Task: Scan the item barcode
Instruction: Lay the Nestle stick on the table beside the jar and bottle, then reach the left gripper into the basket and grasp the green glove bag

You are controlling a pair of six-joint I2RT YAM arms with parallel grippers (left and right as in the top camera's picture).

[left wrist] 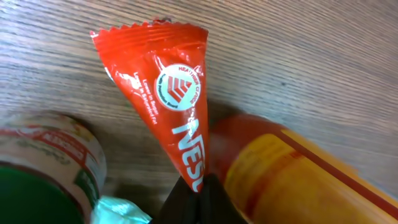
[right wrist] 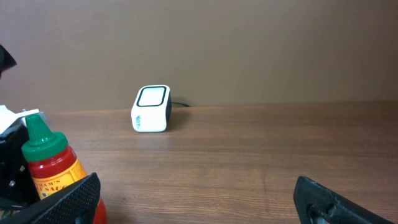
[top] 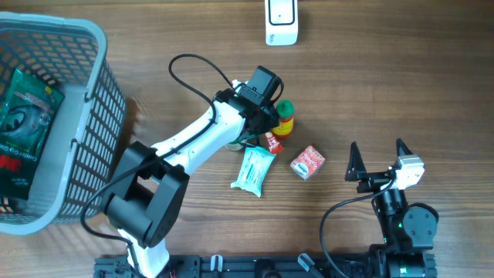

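Note:
My left gripper [left wrist: 198, 194] is shut on the bottom end of a red sachet [left wrist: 166, 93] with white lettering, which lies over the wooden table. Seen from overhead, that gripper [top: 267, 136] sits among a cluster of items, with the sachet [top: 272, 143] poking out beside it. The white barcode scanner [top: 281, 22] stands at the table's far edge and also shows in the right wrist view, scanner [right wrist: 151, 109]. My right gripper [top: 378, 159] stands open near the front right, with nothing between its fingers [right wrist: 69, 199].
A sauce bottle [top: 285, 116] with a green cap stands right next to the sachet. A teal packet [top: 253, 170] and a small red box [top: 307, 162] lie nearby. A green-lidded jar [left wrist: 43, 171] is by the left gripper. A grey basket [top: 93, 85] holding a bag fills the left side.

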